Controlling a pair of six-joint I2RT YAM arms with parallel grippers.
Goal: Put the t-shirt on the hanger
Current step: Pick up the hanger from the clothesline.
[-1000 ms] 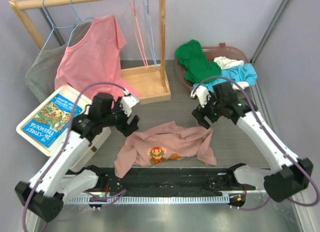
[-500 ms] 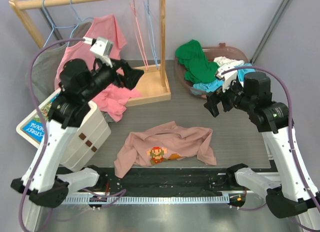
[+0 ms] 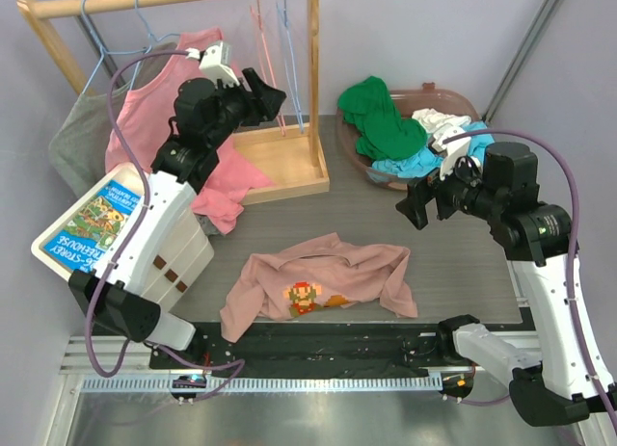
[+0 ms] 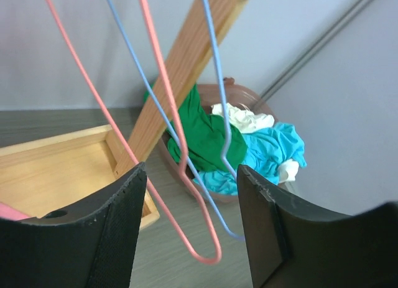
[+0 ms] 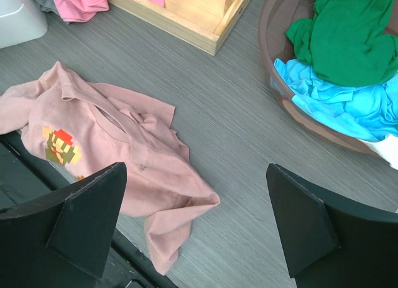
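Note:
The mauve-pink t-shirt (image 3: pixel 318 282) with the pixel figure lies crumpled on the table near the front edge; it also shows in the right wrist view (image 5: pixel 118 157). The salmon-pink hanger (image 3: pixel 268 70) hangs on the wooden rack. My left gripper (image 3: pixel 265 97) is raised to the rack, open and empty. In the left wrist view the hanger's lower loop (image 4: pixel 211 260) hangs between and beyond the open fingers of the left gripper (image 4: pixel 191 176), apart from them. My right gripper (image 3: pixel 413 205) is open and empty, held above the table right of the shirt; it also shows in the right wrist view (image 5: pixel 196 170).
A wooden rack (image 3: pixel 313 80) holds light blue hangers (image 3: pixel 289 61), a coral-pink shirt (image 3: pixel 178 109) and a grey shirt (image 3: pixel 82 143). A brown basket (image 3: pixel 453 99) of green, turquoise and white clothes stands back right. A white drawer box with a book (image 3: pixel 96 224) stands left.
My left arm rose from beside the t-shirt up and back to the hangers on the rack. My right arm lifted. The t-shirt has not moved.

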